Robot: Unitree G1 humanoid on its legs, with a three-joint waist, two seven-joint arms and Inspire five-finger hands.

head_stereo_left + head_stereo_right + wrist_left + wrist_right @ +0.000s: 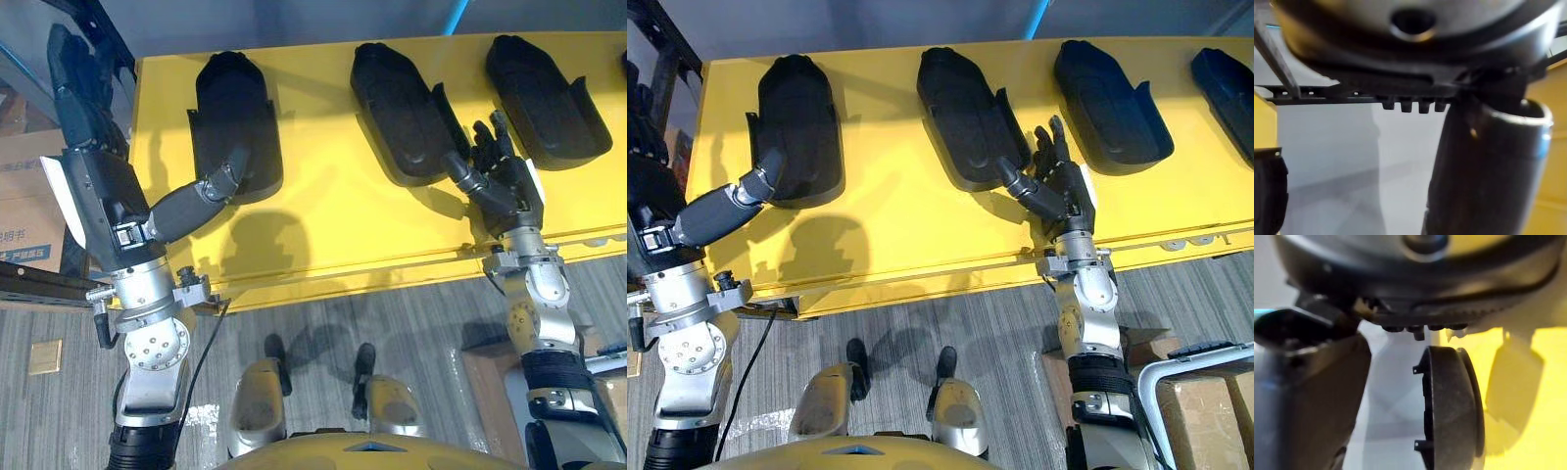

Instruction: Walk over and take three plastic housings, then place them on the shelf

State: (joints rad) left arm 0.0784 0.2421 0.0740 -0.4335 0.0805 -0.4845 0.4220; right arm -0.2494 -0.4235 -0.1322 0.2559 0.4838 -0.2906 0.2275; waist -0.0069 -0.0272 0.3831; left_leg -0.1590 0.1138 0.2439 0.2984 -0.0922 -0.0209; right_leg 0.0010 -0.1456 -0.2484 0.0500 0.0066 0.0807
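The right hand point(1400, 279) hangs dark over a black housing point(1452, 406), seen edge-on here. The thumb point(1312, 396) sits just beside the housing, a pale gap between them. On the housing's other side, yellow table point(1542, 440).

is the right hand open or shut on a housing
Open: the right hand holds its fingers straight beside the middle housing, which lies on the yellow table, not gripped.
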